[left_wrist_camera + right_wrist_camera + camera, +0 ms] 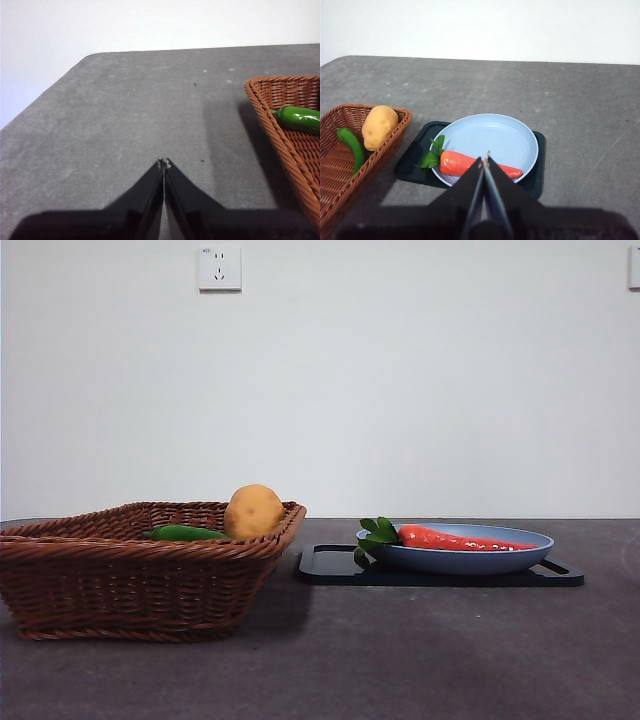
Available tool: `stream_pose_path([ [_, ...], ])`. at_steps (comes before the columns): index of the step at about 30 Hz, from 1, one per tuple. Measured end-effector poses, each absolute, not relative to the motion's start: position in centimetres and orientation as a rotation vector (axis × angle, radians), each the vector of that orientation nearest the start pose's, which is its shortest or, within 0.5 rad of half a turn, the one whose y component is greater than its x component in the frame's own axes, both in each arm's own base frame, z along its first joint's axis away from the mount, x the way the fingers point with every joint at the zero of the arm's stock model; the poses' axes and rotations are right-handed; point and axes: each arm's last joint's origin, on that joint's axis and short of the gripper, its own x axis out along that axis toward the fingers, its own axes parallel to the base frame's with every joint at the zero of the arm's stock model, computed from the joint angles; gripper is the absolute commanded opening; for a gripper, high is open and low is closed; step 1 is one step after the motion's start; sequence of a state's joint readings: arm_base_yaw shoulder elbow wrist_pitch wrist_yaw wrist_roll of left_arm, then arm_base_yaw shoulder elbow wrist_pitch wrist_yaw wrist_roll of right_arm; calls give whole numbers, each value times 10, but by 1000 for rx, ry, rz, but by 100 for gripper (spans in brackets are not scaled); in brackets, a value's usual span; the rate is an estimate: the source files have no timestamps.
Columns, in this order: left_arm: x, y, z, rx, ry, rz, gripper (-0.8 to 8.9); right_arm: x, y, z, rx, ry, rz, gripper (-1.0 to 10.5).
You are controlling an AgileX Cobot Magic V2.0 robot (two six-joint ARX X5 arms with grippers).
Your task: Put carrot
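Right gripper (484,159) closed, empty, held high, short of the carrot (470,164); left gripper (163,162) closed over bare table (125,115). Basket (140,570) holds the potato (252,510); carrot lies in the plate (470,558), leaves basketward. I'd open, then pinch the thick orange end crosswise.

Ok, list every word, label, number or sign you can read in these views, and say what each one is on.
There is no text that can be read.
Wall socket: a tiny mark at its top left corner, too small to read.
Carrot, blue plate, black tray, basket, potato, green vegetable: no writing or labels show on any.
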State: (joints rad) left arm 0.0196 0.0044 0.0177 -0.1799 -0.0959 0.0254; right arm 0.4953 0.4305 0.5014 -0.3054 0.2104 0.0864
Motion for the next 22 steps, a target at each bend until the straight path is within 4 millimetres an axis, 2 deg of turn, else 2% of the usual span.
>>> stream_pose_path([
  [7,95,5,152,32,168,113,8,101,46,270,-23,215,248,4],
  [14,95,5,152,32,168,113,8,81,25,275,-67,65,157,4],
  [17,95,5,152,32,168,113,8,79,18,258,-61,49,143,4],
  [22,95,5,152,32,168,113,8,82,7,216,-55,77,98,4],
])
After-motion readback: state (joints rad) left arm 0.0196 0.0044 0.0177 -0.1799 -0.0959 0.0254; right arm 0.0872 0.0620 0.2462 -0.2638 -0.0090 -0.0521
